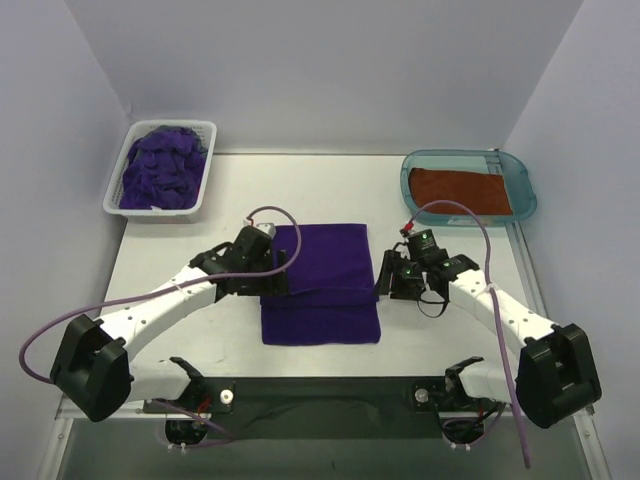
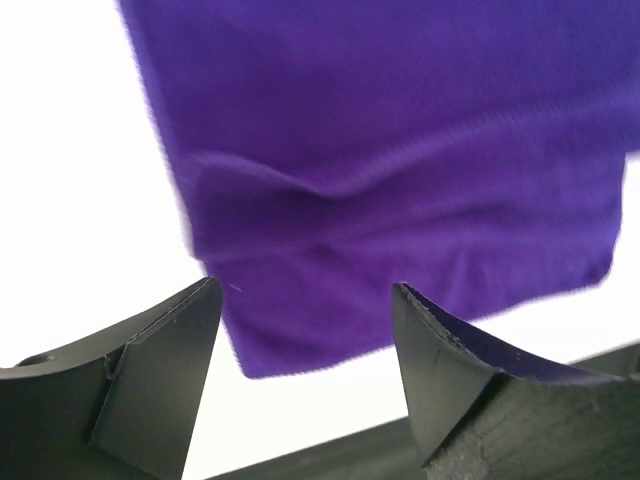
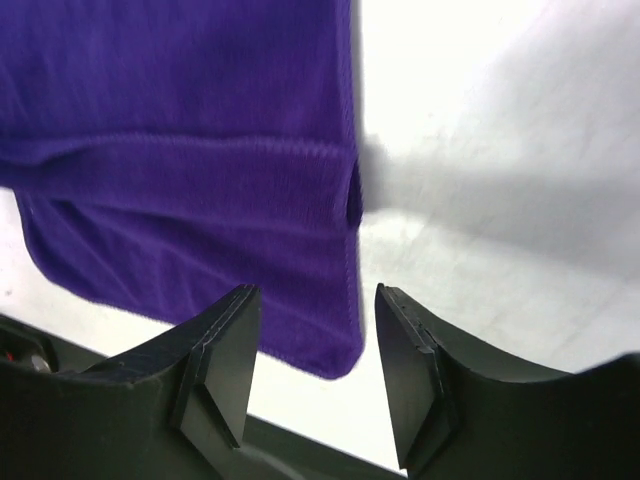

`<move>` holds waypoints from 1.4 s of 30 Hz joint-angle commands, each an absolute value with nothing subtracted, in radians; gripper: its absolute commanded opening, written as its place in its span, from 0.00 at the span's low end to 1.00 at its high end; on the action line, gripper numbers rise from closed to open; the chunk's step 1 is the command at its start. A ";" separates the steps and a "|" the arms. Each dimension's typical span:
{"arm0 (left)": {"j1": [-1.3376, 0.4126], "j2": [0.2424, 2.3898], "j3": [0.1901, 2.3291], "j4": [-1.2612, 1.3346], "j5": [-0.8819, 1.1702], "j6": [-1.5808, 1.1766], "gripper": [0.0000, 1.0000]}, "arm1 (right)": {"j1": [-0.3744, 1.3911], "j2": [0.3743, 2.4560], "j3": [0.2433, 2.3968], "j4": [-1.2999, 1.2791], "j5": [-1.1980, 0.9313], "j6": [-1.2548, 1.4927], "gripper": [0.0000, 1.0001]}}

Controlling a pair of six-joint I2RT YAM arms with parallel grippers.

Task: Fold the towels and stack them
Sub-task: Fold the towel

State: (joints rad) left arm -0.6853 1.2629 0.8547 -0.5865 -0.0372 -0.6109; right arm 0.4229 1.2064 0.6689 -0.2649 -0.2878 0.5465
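A folded purple towel (image 1: 320,285) is laid flat at the middle of the table (image 1: 310,190), with its upper layer covering the far part and a lower layer left showing along the near edge. A soft crease is seen across it in the left wrist view, and a stitched hem runs across it in the right wrist view.

The left pincer (image 1: 283,262) is held at the towel's left edge, its fingers (image 2: 160,350) spread apart with nothing caught between them; the cloth is seen lying beyond the gap. The right pincer (image 1: 385,280) is placed just beside the towel's right edge, likewise spread and gripping nothing, with the towel's corner seen on the table past its fingers (image 3: 225,350).

Farther out, a rust-orange towel (image 1: 460,192) is laid flat inside the teal tray (image 1: 525,205) at the far right of the table. At the far left, a heap of purple towels (image 1: 160,170) is piled unfolded in the white slotted basket (image 1: 205,185)
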 commanded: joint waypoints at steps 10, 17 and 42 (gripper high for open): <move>-0.546 1.465 1.028 -0.634 -0.118 -0.604 0.68 | 0.374 1.385 0.839 -0.288 -0.305 0.367 0.45; -0.546 1.538 1.057 -0.637 -0.129 -0.606 0.67 | 0.390 1.462 0.868 -0.282 -0.317 0.301 0.44; -0.543 1.585 1.040 -0.606 0.052 -0.262 0.69 | 0.426 1.603 0.902 -0.268 -0.503 0.195 0.42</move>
